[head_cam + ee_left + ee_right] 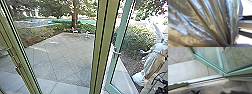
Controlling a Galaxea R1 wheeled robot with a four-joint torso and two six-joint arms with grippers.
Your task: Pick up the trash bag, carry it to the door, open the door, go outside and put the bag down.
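The trash bag (205, 25) shows close up in the left wrist view, a shiny, brownish sheet with blue-white glints, its long folds drawn in toward one spot. I cannot tell from the blurred picture how the left gripper stands or whether it is clamped on the bag. Beside the bag there are dark bars against a bright background. For the right gripper, too, I cannot tell whether it is apart or together. The right wrist view looks down on the lower corner of a glass door (210, 64) with a pale green frame, set at an angle to a metal sill (209, 78). Stone-like floor (215, 88) lies on one side of the sill, with a smooth pale slab and rougher paving on the other. In the head view the door stands open to the right of a thick green post (103, 45), with a handle (116, 53) on its frame; another green frame (18, 50) slants along the left. Beyond lies a paved yard (65, 55) marked by crossing lines, with small white furniture (87, 34) near a tree trunk (74, 15). A pale winged statue (153, 60) is at the right, near a leafy bush (136, 37).
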